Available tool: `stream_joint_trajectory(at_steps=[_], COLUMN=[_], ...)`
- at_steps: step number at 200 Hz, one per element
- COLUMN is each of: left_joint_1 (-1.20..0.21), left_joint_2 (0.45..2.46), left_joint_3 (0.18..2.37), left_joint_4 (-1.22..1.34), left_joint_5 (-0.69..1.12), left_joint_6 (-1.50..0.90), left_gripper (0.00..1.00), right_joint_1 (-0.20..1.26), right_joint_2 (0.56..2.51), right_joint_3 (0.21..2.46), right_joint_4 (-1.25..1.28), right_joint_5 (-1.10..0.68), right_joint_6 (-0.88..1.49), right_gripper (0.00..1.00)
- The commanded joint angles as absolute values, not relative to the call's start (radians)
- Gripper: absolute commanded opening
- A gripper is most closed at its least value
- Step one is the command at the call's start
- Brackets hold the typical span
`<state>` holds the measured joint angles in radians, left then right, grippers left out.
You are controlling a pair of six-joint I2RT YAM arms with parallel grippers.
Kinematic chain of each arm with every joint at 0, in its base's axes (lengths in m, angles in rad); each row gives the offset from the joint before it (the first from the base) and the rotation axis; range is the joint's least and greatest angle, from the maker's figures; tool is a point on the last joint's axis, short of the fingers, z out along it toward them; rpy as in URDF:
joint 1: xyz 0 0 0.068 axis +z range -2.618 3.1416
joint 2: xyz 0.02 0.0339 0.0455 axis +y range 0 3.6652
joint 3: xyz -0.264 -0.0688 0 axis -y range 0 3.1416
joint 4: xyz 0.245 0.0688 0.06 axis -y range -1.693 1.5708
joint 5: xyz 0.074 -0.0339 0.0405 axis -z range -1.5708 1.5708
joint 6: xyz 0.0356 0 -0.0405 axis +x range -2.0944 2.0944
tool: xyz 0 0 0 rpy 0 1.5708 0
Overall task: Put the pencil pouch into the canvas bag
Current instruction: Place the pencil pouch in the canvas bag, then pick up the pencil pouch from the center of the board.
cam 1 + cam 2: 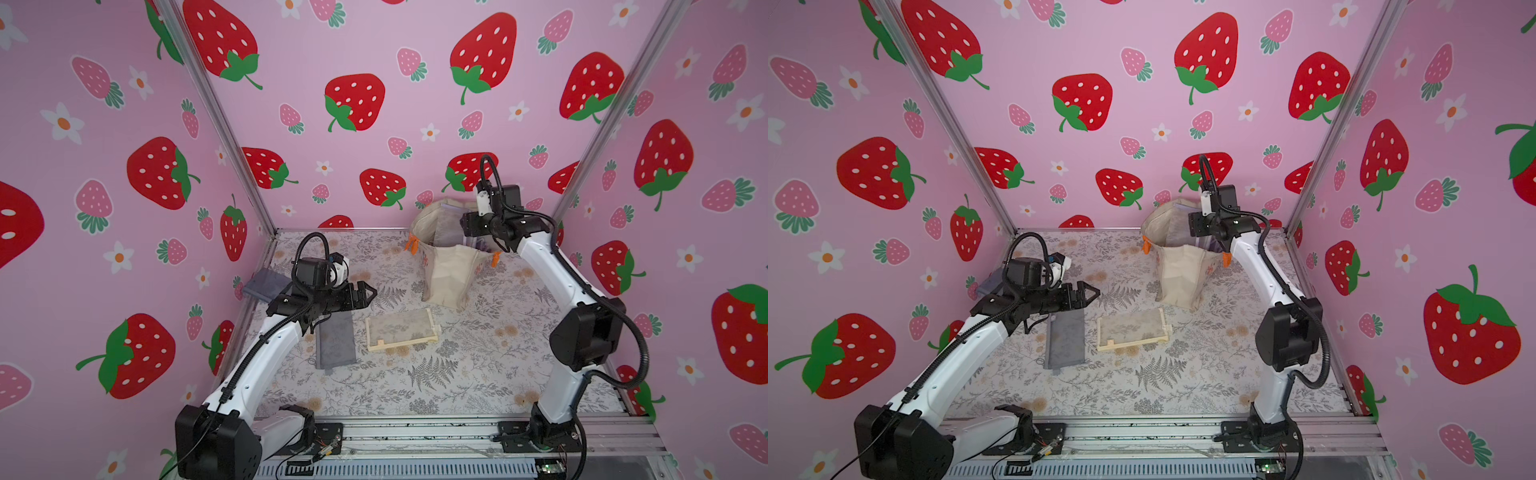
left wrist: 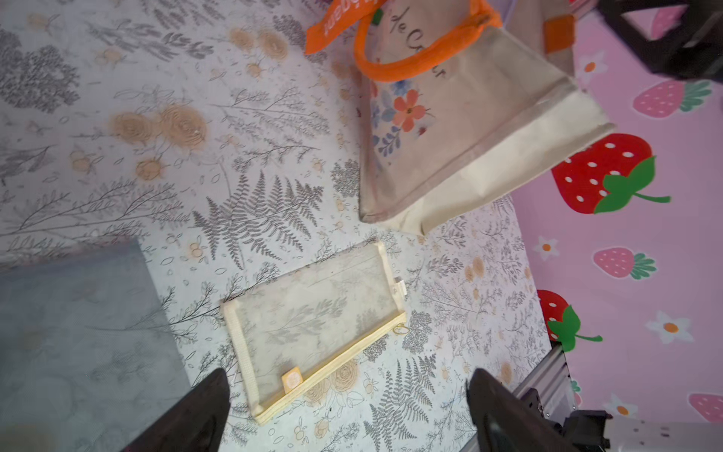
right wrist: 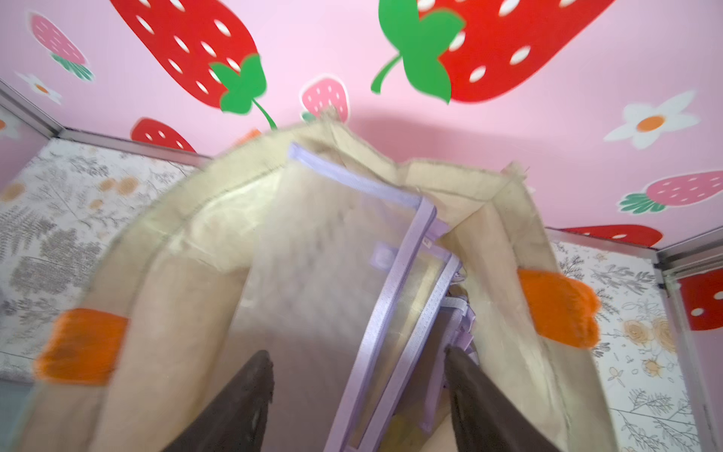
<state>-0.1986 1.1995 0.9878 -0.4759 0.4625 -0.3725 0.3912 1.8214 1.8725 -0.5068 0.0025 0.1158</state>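
Right arm is up over the canvas bag [image 1: 451, 274], which stands at the back of the table [image 1: 457, 382] with its mouth open. In the right wrist view the right fingers [image 3: 234, 403] stand well apart. A lavender mesh pencil pouch [image 3: 332, 254] runs between them, upright inside the bag, its top edge near the rim. I see neither finger pressing it, so I log them as spread and holding nothing.

Left fingers [image 2: 195, 411] are spread wide too, empty, hovering above the table near a grey pouch [image 1: 336, 345]. A cream mesh pouch [image 1: 401, 328] lies flat just beside it (both outside the bag).

My read: this is the drop step for the lavender pouch, nearly complete. Next I'd lift the right arm straight up so the fingers clear the rim and the orange handles [image 3: 559, 309] without snagging fabric. After that I'd check whether the cream pouch belongs in the bag too.
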Motion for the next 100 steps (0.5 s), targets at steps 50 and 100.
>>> stream_joint_trajectory(at_steps=[50, 100], left_joint_1=[-0.184, -0.199], left_joint_2=[1.395, 1.402], left_joint_3=[0.988, 0.852], left_joint_4=[-0.451, -0.391], left_joint_5=[0.409, 0.399], left_joint_6=[-0.447, -0.506], left_gripper=[0.86, 0.78], right_joint_1=[0.586, 0.772], right_joint_2=[1.568, 1.535], right_joint_3=[1.615, 1.351], right_joint_4=[-0.63, -0.562], right_joint_5=[-0.055, -0.15], right_joint_6=[0.03, 0.117], right_gripper=[0.76, 0.78])
